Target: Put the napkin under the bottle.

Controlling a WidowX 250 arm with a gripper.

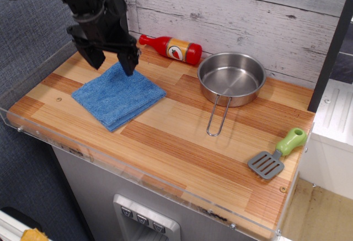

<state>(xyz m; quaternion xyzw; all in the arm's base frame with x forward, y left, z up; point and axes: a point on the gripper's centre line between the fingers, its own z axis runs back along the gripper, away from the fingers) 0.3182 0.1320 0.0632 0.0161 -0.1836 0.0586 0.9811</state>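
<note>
The blue napkin (118, 96) lies flat and folded on the left part of the wooden counter. The red bottle (171, 48) lies on its side against the back wall, cap to the left, to the right of the napkin and apart from it. My black gripper (112, 65) hangs open and empty just above the napkin's far edge, its two fingers spread, left of the bottle's cap.
A steel pan (231, 79) with a wire handle stands at the back right of the counter (182, 142). A green-handled spatula (277, 154) lies near the right front corner. A clear plastic rim runs along the counter's front and right edges.
</note>
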